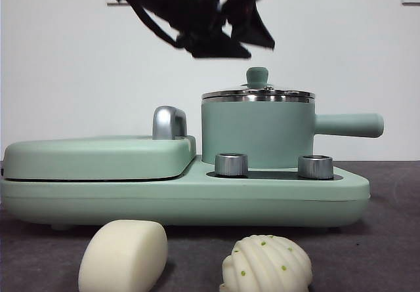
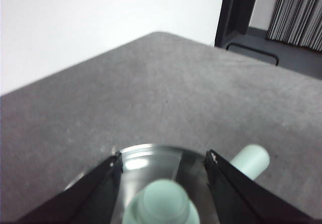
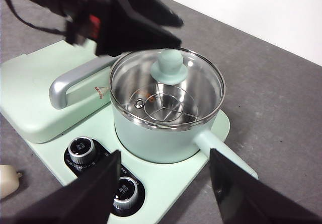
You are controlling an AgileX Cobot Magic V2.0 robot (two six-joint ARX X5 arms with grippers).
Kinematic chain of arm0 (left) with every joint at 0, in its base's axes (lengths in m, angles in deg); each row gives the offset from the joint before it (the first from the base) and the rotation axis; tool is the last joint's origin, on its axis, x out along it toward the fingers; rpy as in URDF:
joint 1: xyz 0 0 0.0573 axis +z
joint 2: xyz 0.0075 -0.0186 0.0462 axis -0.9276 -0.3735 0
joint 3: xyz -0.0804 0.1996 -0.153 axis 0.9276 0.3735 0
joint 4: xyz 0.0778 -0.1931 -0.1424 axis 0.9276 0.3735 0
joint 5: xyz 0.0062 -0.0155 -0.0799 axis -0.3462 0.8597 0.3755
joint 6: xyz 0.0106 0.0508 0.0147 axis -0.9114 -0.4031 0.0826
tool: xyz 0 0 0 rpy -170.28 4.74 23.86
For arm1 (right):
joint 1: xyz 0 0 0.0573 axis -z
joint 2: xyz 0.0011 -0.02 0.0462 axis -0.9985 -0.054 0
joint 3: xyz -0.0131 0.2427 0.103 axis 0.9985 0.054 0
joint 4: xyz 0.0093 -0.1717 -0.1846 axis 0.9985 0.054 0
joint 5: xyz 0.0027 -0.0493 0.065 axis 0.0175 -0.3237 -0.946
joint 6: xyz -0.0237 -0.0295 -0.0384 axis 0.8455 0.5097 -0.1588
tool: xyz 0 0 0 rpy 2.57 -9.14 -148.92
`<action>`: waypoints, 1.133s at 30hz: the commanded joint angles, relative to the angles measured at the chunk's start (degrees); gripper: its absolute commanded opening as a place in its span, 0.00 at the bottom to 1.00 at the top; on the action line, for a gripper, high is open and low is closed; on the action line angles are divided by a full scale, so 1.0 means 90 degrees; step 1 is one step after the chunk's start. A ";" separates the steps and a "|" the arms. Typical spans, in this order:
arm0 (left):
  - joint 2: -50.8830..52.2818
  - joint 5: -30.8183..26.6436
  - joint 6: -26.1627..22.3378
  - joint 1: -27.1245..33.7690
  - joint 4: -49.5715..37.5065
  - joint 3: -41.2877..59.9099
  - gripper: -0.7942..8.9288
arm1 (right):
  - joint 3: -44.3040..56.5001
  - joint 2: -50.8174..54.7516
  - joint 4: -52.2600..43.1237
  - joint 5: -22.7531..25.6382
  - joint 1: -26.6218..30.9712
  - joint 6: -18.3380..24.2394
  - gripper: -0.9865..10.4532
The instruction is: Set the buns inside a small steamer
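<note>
Grey desk [image 1: 394, 239] surface, backed by a plain white wall, carried a mint-green cooker base [image 1: 197, 197] with a flat lidded griddle [image 1: 98, 157] at one end and the small steamer [image 1: 256, 134] at the other. The steamer stood on the base behind two steel dials [image 1: 231, 164], its long handle [image 1: 348, 125] pointing away from the griddle, and its glass lid [image 3: 166, 85] with the green knob [image 1: 257, 77] was in place; the right wrist view showed an empty steel rack under the glass. Both buns lay on the desk at its front edge, in front of the base: the smooth oblong bun [image 1: 123, 256] below the griddle, the ridged green-dotted bun [image 1: 266, 264] just beside it, below the dials, neither touching the base.

The left hand [image 1: 230, 33] hung above the steamer, a little toward the griddle side of the knob, jaws spread apart and empty; in its own wrist view the knob sat between the two jaws, directly below. The right hand [image 3: 163, 189] waited higher and back, also spread open and empty, looking down on the steamer. Judged from this layout, the lid had to come off first, and the left hand was the nearer: a straight descent would put its jaws on either side of the knob.
</note>
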 commanded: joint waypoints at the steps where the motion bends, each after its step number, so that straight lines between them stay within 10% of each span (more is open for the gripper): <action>1: -0.0219 -0.0007 -0.0024 -0.0066 0.0034 -0.0131 0.36 | -0.0124 -0.0036 -0.0063 0.0007 -0.0027 -0.0109 0.33; 14: -0.0449 -0.0007 -0.0172 -0.0070 0.0328 -0.0131 0.34 | -0.0124 -0.0036 -0.0063 0.0007 -0.0027 -0.0109 0.33; 21: -0.0449 -0.0007 -0.0172 -0.0070 0.0316 -0.0131 0.09 | -0.0124 -0.0036 -0.0063 0.0007 -0.0027 -0.0109 0.33; 34: -0.0083 -0.0107 -0.0202 -0.0078 0.0316 -0.0153 0.09 | -0.0124 -0.0036 -0.0058 0.0007 -0.0027 -0.0112 0.33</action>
